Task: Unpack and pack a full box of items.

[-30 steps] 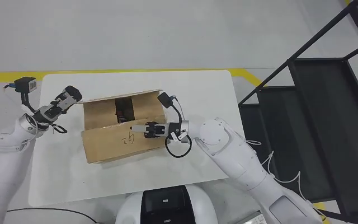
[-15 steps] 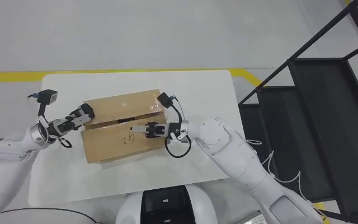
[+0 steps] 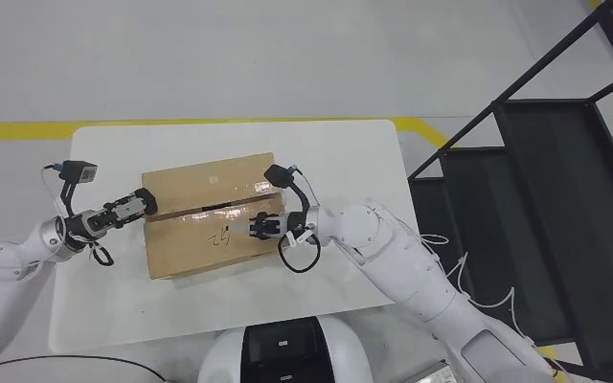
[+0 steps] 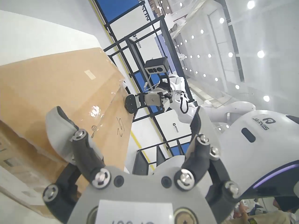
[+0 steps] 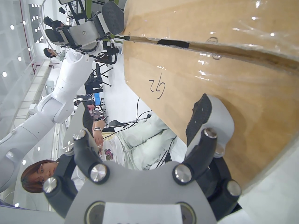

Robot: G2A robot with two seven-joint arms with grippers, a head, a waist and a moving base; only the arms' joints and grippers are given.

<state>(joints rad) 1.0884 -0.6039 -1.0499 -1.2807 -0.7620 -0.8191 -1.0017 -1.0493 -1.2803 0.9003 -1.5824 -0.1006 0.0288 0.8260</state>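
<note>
Cardboard box (image 3: pixel 192 191), far flap raised a second ago, now shut; left hand (image 3: pixel 144 202) and right hand (image 3: pixel 255 228) gape open.

The box (image 3: pixel 209 215) sits on the table (image 3: pixel 335 153), left of centre. The left gripper (image 3: pixel 146 202) is at the box's left end, at the flap seam. The right gripper (image 3: pixel 254 228) is over the near flap, toward its right end.

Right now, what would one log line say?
box: flaps shut | left gripper: open, at box's left end | right gripper: open, over near flap
</note>
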